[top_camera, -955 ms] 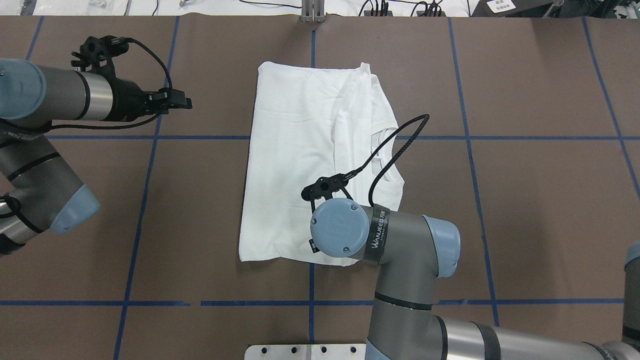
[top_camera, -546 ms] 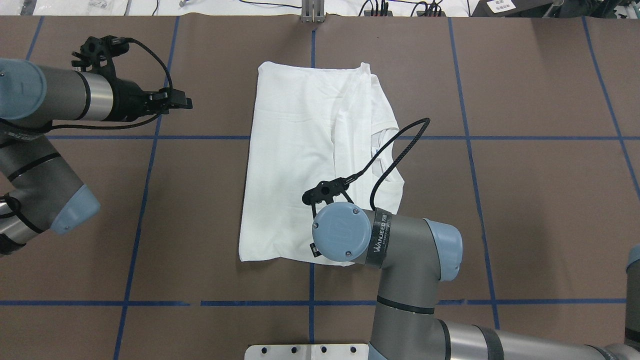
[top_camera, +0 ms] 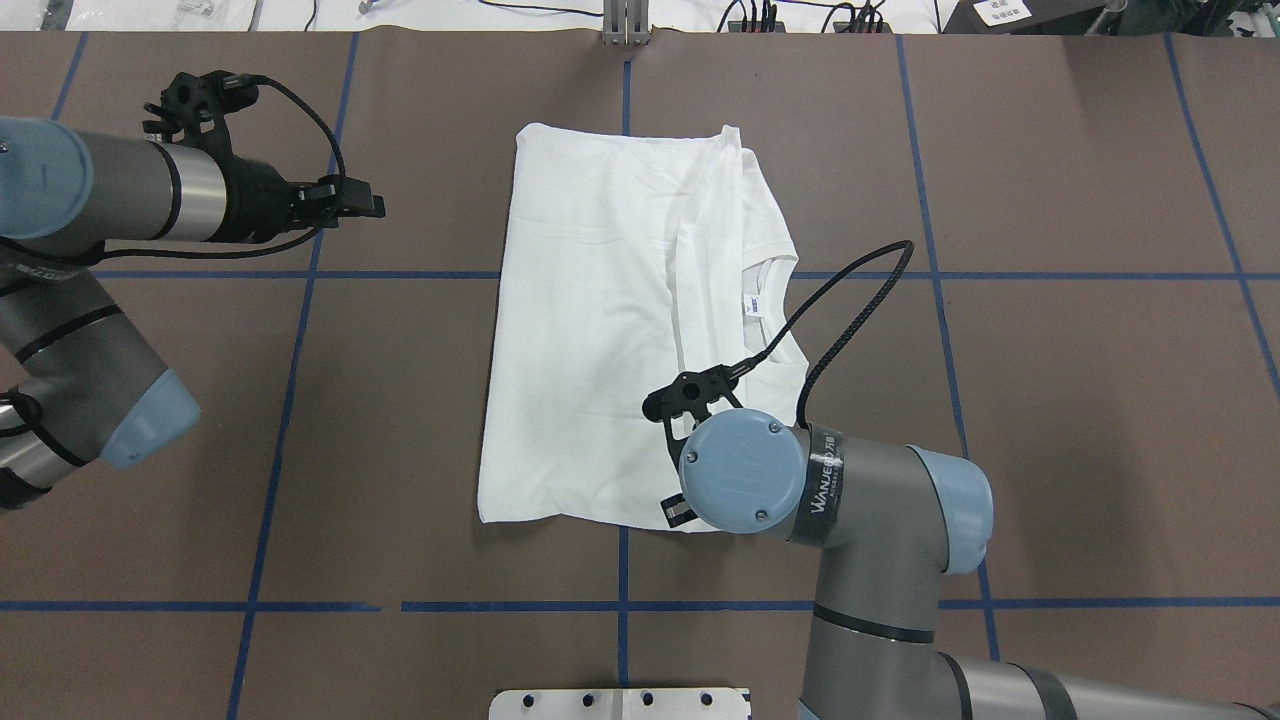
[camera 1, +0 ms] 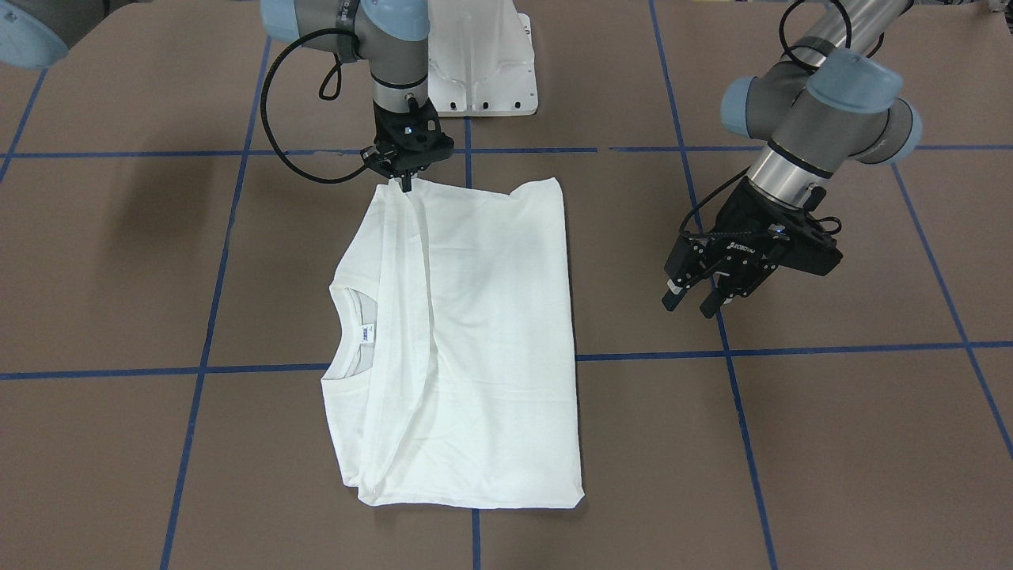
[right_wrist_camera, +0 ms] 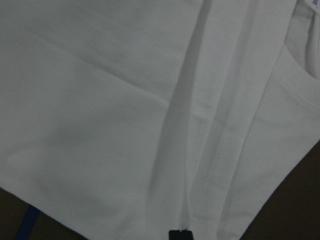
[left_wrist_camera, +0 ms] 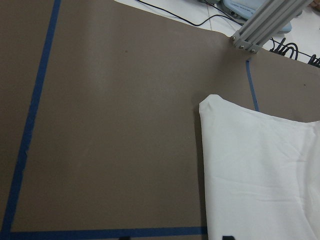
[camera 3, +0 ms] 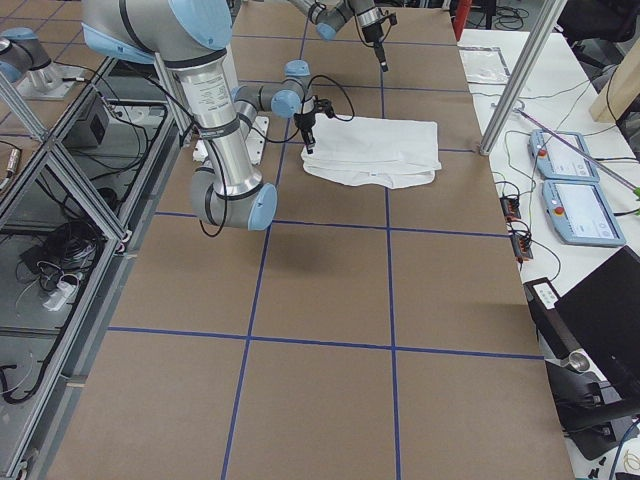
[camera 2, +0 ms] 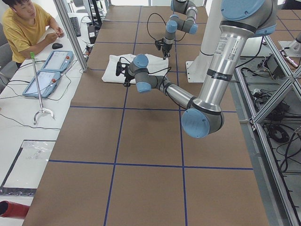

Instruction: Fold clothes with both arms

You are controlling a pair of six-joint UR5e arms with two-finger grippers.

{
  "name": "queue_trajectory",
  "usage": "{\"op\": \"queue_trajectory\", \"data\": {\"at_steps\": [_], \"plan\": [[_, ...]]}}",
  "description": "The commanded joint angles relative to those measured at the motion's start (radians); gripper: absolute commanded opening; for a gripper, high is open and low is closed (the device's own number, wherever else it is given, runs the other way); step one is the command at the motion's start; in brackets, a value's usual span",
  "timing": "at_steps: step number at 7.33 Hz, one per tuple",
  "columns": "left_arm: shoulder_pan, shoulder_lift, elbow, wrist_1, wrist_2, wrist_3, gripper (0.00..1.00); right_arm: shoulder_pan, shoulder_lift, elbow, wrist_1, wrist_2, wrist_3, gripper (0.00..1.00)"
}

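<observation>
Exterior front-facing shows the right gripper (camera 1: 406,187), black and two-fingered, pointing straight down. Its tips are pressed together, pinching the robot-side hem of the folded white cotton T-shirt (camera 1: 491,332) lying mid-way on the brown table (camera 1: 791,435). Overhead, a light blue wrist cap (top_camera: 742,470) hides that claw. The left gripper (camera 1: 688,307) hovers well aside of the shirt, fingers spread.

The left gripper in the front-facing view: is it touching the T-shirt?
No, the left gripper hangs over bare table, well apart from the T-shirt.
</observation>
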Motion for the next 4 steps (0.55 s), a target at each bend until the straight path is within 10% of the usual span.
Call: {"op": "queue_trajectory", "data": {"at_steps": [1, 2, 3, 4], "plan": [[-0.001, 0.0, 0.0, 0.0, 0.0, 0.0, 0.69, -0.003, -0.11, 0.106, -0.002, 0.002, 0.013, 0.0], [-0.001, -0.002, -0.001, 0.0, 0.0, -0.002, 0.69, -0.035, -0.117, 0.101, -0.002, -0.004, 0.08, 0.0], [-0.001, 0.0, -0.002, 0.0, 0.0, -0.002, 0.69, -0.044, -0.112, 0.087, 0.001, -0.006, 0.119, 0.99], [-0.001, 0.0, -0.002, 0.0, 0.002, -0.002, 0.69, -0.04, -0.114, 0.089, 0.005, -0.004, 0.121, 1.0]]}}
